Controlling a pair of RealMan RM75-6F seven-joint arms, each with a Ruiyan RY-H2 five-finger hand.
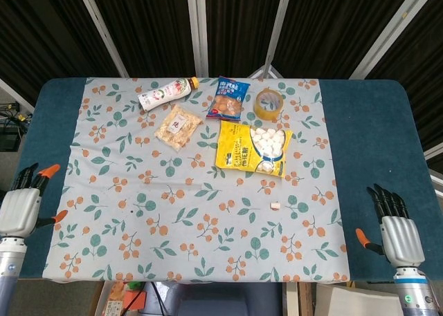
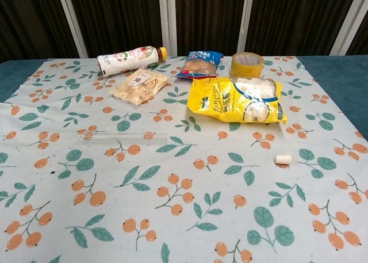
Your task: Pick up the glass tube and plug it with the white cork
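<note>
Glass tube (image 2: 122, 138) lies flat on floral cloth (image 2: 184, 217), left of centre in chest view, well apart from white cork (image 2: 282, 159) at right of frame. Your left hand (image 1: 21, 204) sits at lower left of head view, fingers spread, holding nothing. Your right hand (image 1: 396, 227) at lower right, fingers likewise apart and empty. Along top of table (image 1: 374, 122): bottle (image 2: 127, 59), two snack packets, tape roll (image 2: 247, 64), yellow bag (image 2: 236, 99).
</note>
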